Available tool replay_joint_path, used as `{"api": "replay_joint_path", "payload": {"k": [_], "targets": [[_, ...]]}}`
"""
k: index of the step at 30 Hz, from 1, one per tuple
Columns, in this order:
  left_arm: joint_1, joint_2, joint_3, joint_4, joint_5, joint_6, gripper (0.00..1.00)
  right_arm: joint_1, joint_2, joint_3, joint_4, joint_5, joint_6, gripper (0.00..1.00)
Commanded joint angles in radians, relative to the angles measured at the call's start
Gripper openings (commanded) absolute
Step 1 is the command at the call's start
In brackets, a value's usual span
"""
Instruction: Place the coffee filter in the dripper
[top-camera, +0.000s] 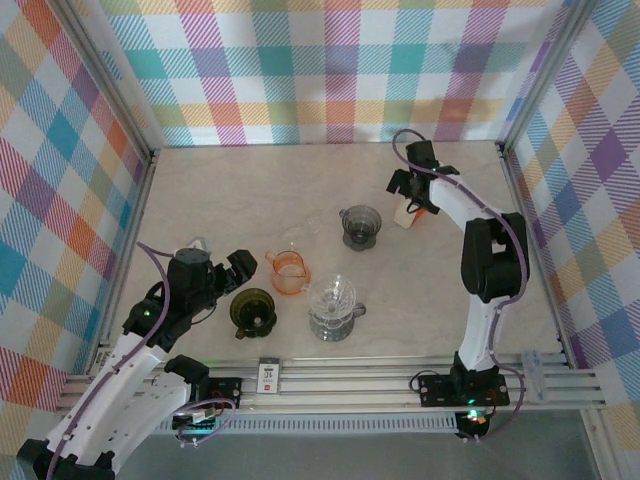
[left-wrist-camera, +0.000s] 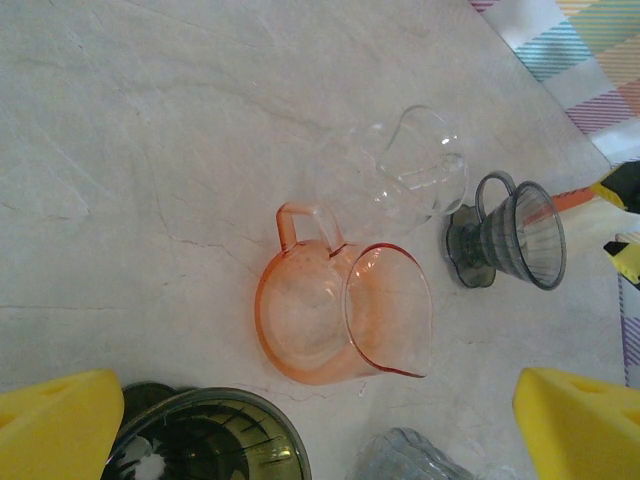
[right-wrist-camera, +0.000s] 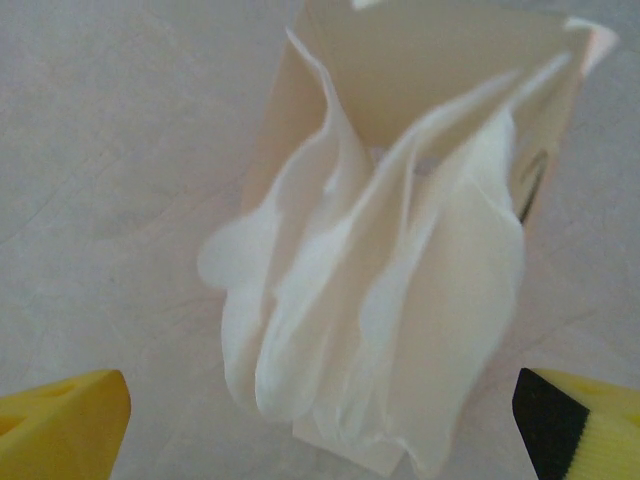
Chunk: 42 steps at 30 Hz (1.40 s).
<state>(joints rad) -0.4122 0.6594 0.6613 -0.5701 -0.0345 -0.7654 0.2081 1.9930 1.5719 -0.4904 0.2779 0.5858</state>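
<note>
Top external view: the right gripper (top-camera: 412, 196) hovers over the cream cardboard filter box (top-camera: 408, 216) toward the far right corner of the table (top-camera: 250, 190). A smoked-grey plastic dripper (top-camera: 361, 226) stands just left of the box. Left wrist view: the left gripper (left-wrist-camera: 320, 430) is spread wide and empty above an orange plastic jug (left-wrist-camera: 340, 315). Right wrist view: fingers parted wide, nothing held, with white paper coffee filters (right-wrist-camera: 380, 300) fanning from the box. Recommendation: descend centred, pinch one outer leaf only and lift straight, so the stack is not dragged.

White arms (top-camera: 110, 385) with black joints, purple cables (top-camera: 396, 148), yellow gripper fingertips (left-wrist-camera: 60, 425)
</note>
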Motion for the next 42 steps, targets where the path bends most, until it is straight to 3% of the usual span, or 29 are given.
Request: {"api": "replay_joint_path", "payload": {"k": [1, 7, 17, 22, 30, 42], "targets": [[-0.014, 0.005, 0.002, 0.033, 0.014, 0.025, 1.0, -0.015, 0.04, 0.054, -0.032, 0.018, 0.002, 0.99], [-0.014, 0.019, 0.004, 0.038, 0.011, 0.025, 1.0, -0.025, 0.086, 0.096, -0.045, 0.012, -0.031, 0.98], [-0.014, 0.038, 0.009, 0.052, 0.022, 0.023, 1.0, -0.052, 0.083, 0.06, 0.006, -0.017, -0.131, 0.76], [-0.014, 0.043, 0.016, 0.054, 0.03, 0.023, 1.0, -0.061, 0.073, 0.026, 0.045, -0.029, -0.198, 0.71], [-0.014, 0.043, 0.015, 0.052, 0.032, 0.02, 1.0, -0.091, 0.058, -0.03, 0.123, -0.117, -0.304, 0.69], [-0.015, 0.051, 0.011, 0.065, 0.035, 0.02, 1.0, -0.104, 0.009, -0.09, 0.143, -0.278, -0.451, 0.54]]}}
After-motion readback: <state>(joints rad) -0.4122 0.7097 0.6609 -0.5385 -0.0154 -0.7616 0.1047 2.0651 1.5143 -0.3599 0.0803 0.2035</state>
